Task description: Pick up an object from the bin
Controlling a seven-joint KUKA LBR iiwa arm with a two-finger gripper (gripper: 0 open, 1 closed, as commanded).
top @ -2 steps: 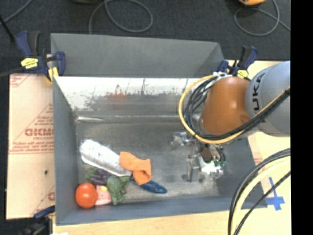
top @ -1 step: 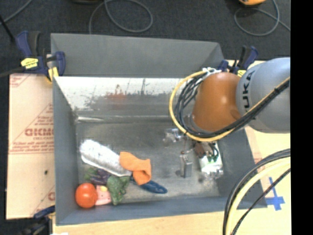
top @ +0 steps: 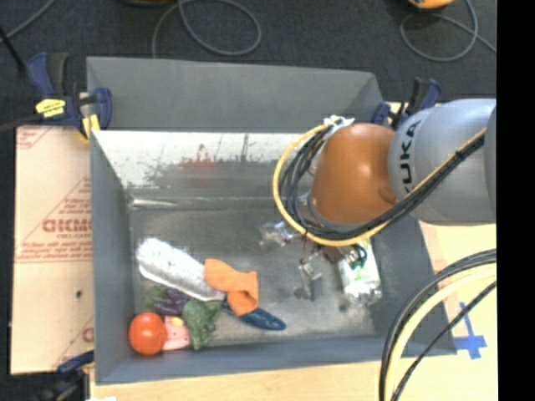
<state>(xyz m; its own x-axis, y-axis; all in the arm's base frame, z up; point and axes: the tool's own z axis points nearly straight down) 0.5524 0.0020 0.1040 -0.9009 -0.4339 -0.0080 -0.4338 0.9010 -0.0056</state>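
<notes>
- Grey metal bin (top: 197, 167) with scuffed walls sits on a light tan board; the arm's orange wrist cover (top: 351, 174) hangs over its right half.
- Below the cover, the end effector (top: 308, 272) is low over bare bin floor; how wide it stands I cannot tell.
- Small white packet with green markings (top: 359, 276) lies just right of the end effector, near the right wall.
- Well to the left lies a heap: white bristled brush (top: 174, 269), orange cloth (top: 236, 285), blue oblong piece (top: 264, 319), round red ball (top: 146, 333), green leafy toy (top: 201, 321).
</notes>
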